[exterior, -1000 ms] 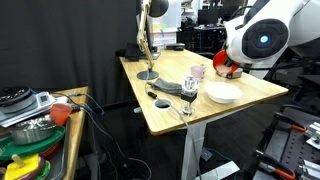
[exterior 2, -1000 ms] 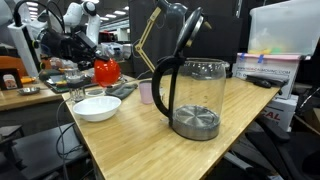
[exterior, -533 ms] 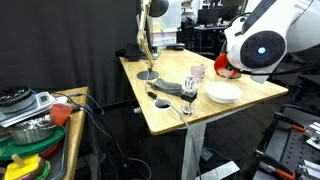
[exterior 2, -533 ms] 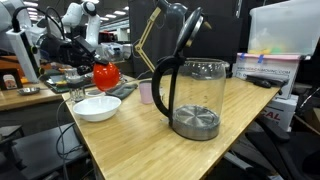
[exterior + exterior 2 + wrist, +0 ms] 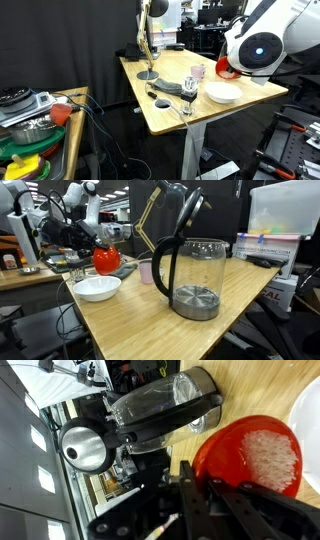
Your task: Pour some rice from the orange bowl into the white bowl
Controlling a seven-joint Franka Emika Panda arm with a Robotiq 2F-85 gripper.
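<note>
Gripper (image 5: 203, 488) is clamped on the rim of the orange bowl (image 5: 106, 255), so the pick-up looks done. Bowl's held clear of the table (image 5: 150, 320), up & just behind the white bowl (image 5: 97, 288) in an exterior view. Wrist view has the white bowl's edge just beside it, not under it. Rice (image 5: 272, 455) sits in a pale heap inside the orange bowl, on the side toward the white bowl, none spilling that I can see. I'd say the bowl's clearly tipped, pour not started. White bowl looks bare inside, tho white grains on white would be hard to spot from here. Right of the white bowl: pink cup (image 5: 147, 272) near it, then the kettle (image 5: 193, 275) well apart, neither in the way. Left to do, by my reckoning: bring the orange bowl over the white bowl, tip w/ care so only some rice goes, level it, set it down.
</note>
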